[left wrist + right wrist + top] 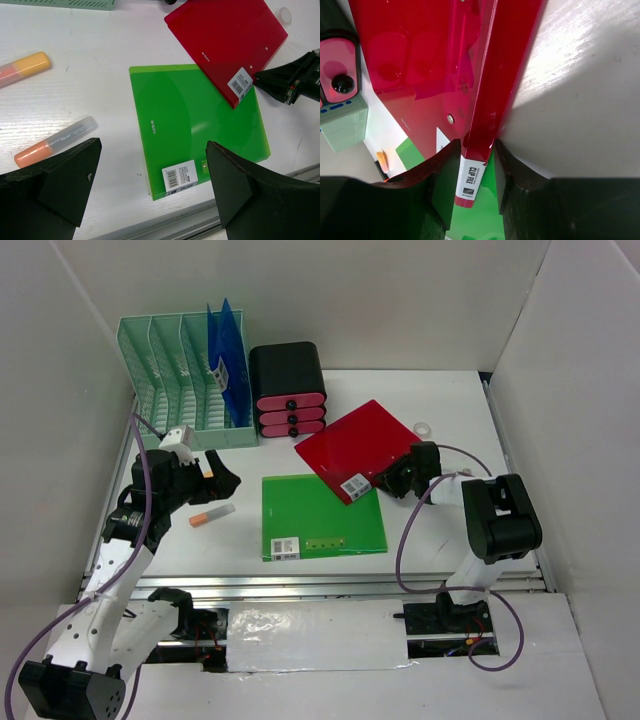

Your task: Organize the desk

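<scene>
On the white desk [440, 530] a red clip file [360, 445] lies tilted, its near corner overlapping a green folder [325, 512]. My right gripper [387, 483] is at that near corner. In the right wrist view its jaws [477, 170] press both sides of the red file's spine [490, 100], just above the white label. My left gripper [222, 480] hovers at the left, wide open and holding nothing. From its wrist view [152, 150] the green folder [195, 120] and an orange highlighter [55, 142] lie below it.
A mint-green file rack [170, 370] holding blue folders [228, 350] stands at the back left, with a black drawer box with pink fronts [288, 385] beside it. A second orange marker [25, 67] lies left. A small clear ring [423, 428] sits behind the red file. A metal rail [340, 585] runs along the front.
</scene>
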Tool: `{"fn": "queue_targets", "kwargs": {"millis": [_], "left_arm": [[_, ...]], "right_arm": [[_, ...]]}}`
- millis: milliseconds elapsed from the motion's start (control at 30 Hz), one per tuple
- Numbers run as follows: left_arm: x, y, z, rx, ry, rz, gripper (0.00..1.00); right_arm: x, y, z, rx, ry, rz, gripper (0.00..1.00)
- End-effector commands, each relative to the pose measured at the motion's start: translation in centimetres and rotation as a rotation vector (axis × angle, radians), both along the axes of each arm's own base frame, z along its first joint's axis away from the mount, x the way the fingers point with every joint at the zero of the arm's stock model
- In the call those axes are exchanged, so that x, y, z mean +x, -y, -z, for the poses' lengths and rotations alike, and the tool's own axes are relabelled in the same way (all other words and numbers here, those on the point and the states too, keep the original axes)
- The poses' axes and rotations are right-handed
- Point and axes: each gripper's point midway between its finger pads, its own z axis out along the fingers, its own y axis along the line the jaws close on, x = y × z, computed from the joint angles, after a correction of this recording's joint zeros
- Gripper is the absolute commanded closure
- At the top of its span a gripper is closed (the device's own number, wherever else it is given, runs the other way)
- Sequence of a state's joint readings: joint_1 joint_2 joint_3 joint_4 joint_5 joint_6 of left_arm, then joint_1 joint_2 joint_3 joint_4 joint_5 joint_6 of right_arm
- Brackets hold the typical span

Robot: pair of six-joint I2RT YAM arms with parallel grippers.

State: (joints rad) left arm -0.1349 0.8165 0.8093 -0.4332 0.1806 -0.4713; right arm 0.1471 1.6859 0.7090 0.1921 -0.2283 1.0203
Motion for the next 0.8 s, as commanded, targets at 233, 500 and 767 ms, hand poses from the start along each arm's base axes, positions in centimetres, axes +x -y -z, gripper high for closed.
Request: {"fn": "queue_targets", "kwargs": {"millis": [233,500,767], "left_arm": [[0.4,0.5,-1.8,-0.004,0.077,0.034,0.0],[0.3,0.6,-1.7,-0.006,0.074,0.039,0.0],[0.2,0.5,-1.5,-0.006,0.072,0.039,0.01]], "right_arm": [[-0.2,0.6,1.1,-0.043,-0.046,0.0,0.72],[-0.3,0.6,1.0,-0.041,-0.019,-0.008,1.0],[-0.5,-0.3,0.3,0.017,0.077,-0.038,1.0]]}}
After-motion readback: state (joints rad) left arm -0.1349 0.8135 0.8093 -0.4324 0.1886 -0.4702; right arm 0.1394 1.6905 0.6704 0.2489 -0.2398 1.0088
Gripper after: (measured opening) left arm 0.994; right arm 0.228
